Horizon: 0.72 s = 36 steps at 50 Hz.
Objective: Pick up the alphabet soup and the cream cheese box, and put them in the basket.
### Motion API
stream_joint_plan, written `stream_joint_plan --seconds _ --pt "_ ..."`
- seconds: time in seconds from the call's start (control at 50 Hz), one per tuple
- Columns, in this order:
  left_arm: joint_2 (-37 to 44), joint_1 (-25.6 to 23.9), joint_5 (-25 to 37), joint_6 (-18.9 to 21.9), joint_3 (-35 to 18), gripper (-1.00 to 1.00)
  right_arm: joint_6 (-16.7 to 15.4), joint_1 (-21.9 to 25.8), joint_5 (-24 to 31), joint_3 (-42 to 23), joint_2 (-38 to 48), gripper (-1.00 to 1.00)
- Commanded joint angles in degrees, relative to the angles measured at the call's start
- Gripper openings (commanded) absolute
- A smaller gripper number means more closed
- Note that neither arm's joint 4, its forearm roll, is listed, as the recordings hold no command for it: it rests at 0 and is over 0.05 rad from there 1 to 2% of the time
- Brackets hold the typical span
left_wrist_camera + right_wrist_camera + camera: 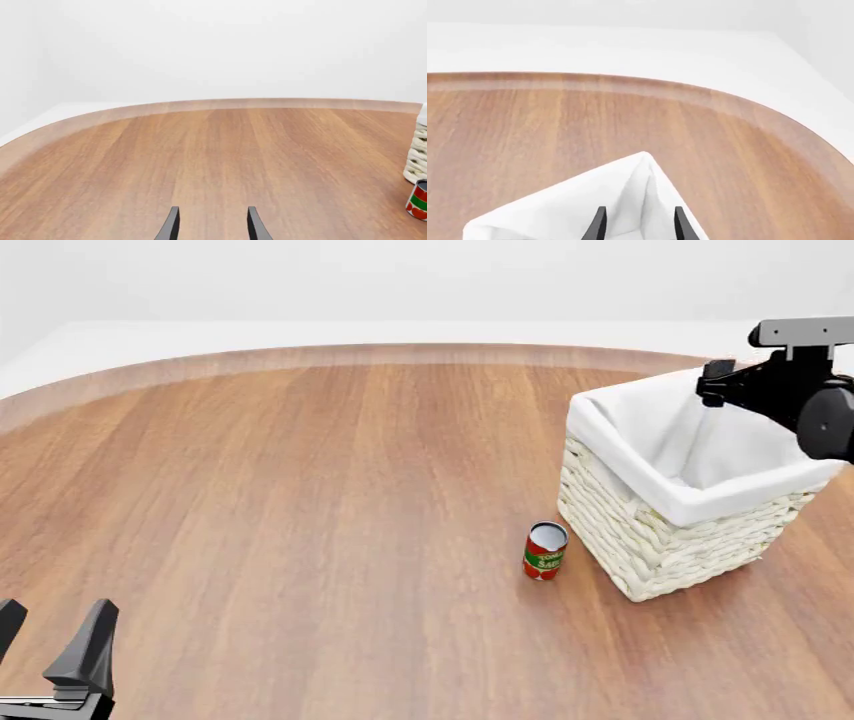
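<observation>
A cream wicker basket with a white cloth lining stands at the right of the wooden desk; its inside is hidden. A red and green can stands just beside it. The right end effector hangs over the basket, fingers apart, empty. The left end effector sits low, open, partly cut off.
</observation>
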Motion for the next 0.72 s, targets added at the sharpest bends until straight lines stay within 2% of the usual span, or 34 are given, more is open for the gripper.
stream_joint_plan --seconds 0.02,0.28,0.56,0.72 --pt "0.00 0.00 0.00 0.00 0.00 1.00 0.46 0.57 0.12 1.83 -4.72 1.00" --pt "0.00 0.00 0.00 0.00 0.00 1.00 1.77 2.16 -1.10 6.88 -12.80 1.00" --pt "0.00 0.00 0.00 0.00 0.00 1.00 1.11 4.71 -0.93 13.47 -25.57 1.00" --pt "0.00 0.00 0.00 0.00 0.00 1.00 1.42 5.21 -2.04 16.06 -27.83 1.00"
